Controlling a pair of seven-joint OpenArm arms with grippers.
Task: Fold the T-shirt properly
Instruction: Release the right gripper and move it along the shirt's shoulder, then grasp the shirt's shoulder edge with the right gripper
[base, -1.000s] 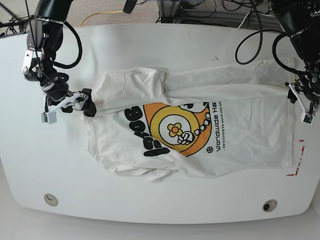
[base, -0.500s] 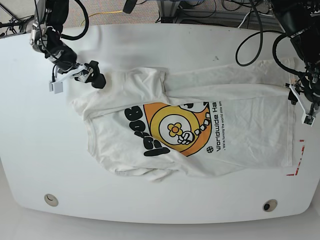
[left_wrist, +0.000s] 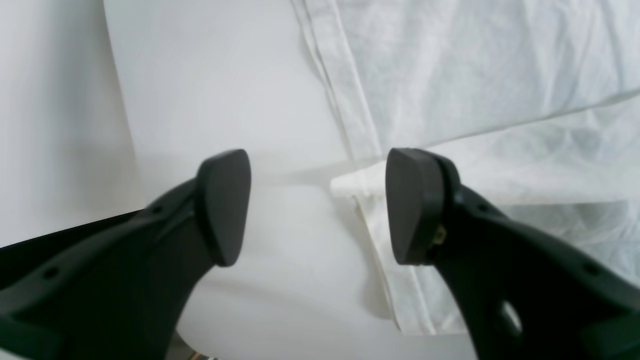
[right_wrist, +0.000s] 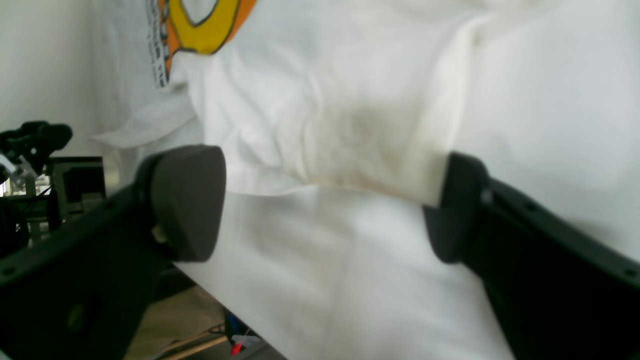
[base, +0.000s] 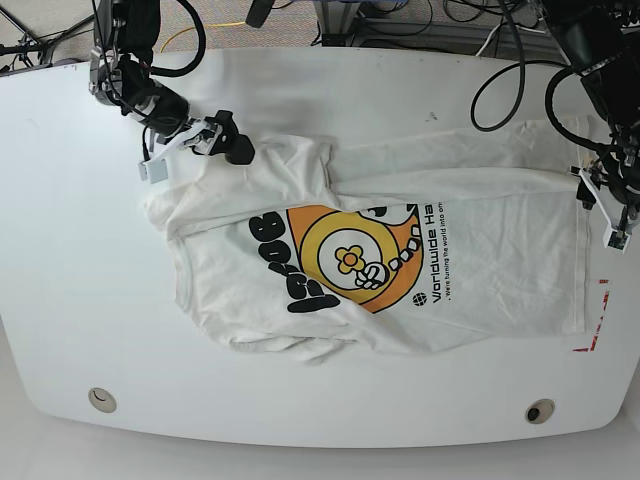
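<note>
Left wrist view, left gripper (left_wrist: 318, 207): fingers spread apart, released, nothing grasped between them.
Left wrist view, T-shirt (left_wrist: 480, 60): white cotton; a pointed corner of a folded flap reaches into the gap, nearer the picture-right finger, which overlaps the fabric in view; contact cannot be told.
Left wrist view, stitched hem (left_wrist: 345, 95): runs up and away beyond the gap between the fingers; another hemmed edge runs down beside the picture-right finger.
Left wrist view, white tabletop (left_wrist: 225, 90): bare surface under and beyond the picture-left finger.
Right wrist view, right gripper (right_wrist: 325, 205): fingers wide apart, released, no pinch on the cloth.
Right wrist view, upper fold (right_wrist: 370, 115): crosses the gap, its lower edge reaching the picture-right finger; touch cannot be told. Bare white tabletop lies below it.
Right wrist view, orange and yellow print (right_wrist: 205, 27): beyond the picture-left fingertip, partly in frame.
Base view, T-shirt: spread with its far side turned over in a band; right fingers over its far sleeve-like portion, left fingers beside its opposite end.
Base view, "Worldwide Ha" lettering (base: 434, 253): between the two grippers, on the near side of the fold.
</note>
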